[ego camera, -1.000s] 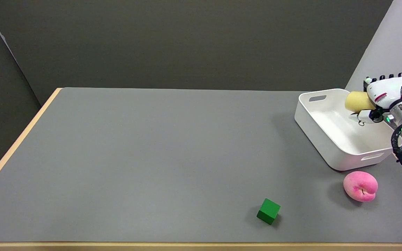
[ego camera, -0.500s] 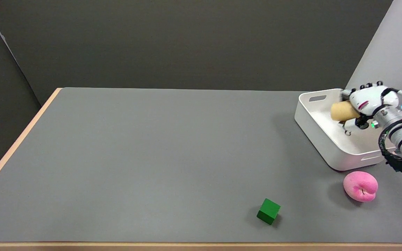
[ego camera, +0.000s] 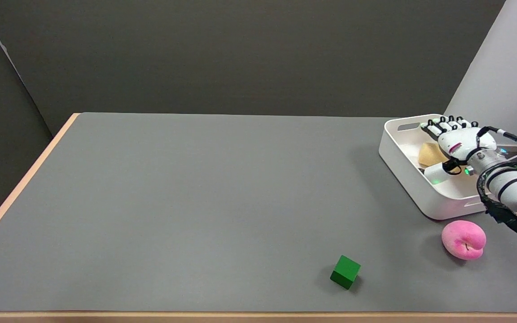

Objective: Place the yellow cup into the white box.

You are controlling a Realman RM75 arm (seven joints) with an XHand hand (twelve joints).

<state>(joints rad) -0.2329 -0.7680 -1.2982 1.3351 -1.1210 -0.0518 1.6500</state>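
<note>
Over at the table's three o'clock edge, the white box (ego camera: 413,179) sits skewed, its long axis running from about ten o'clock to four o'clock, with slot handles cut into its far and near end walls. Inside it, toward the far end, lies the yellow cup (ego camera: 430,154), of which only a pale, matte, sandy-yellow wedge shows; the rest is hidden beneath the robot's palm. It seems to lie on its side with its long axis pointing roughly toward nine o'clock, though which end is the mouth cannot be told. The right hand (ego camera: 453,146) is lowered into the box over the cup, its white back facing up, its black-tipped fingers (ego camera: 440,124) extended side by side toward eleven o'clock near the far wall, and its thumb (ego camera: 435,172) stretched out toward nine o'clock just below the cup. Whether the palm or thumb is touching the cup, or the hand has let it go, cannot be told from this angle. A white forearm wrapped in black cable runs back from the wrist toward four o'clock and leaves the picture. Just beside the box's near wall, at five o'clock from it, rests a pink peach (ego camera: 463,239). A green cube (ego camera: 345,272) stands well apart, between eight and nine o'clock from the peach, on the grey table (ego camera: 195,202).
</note>
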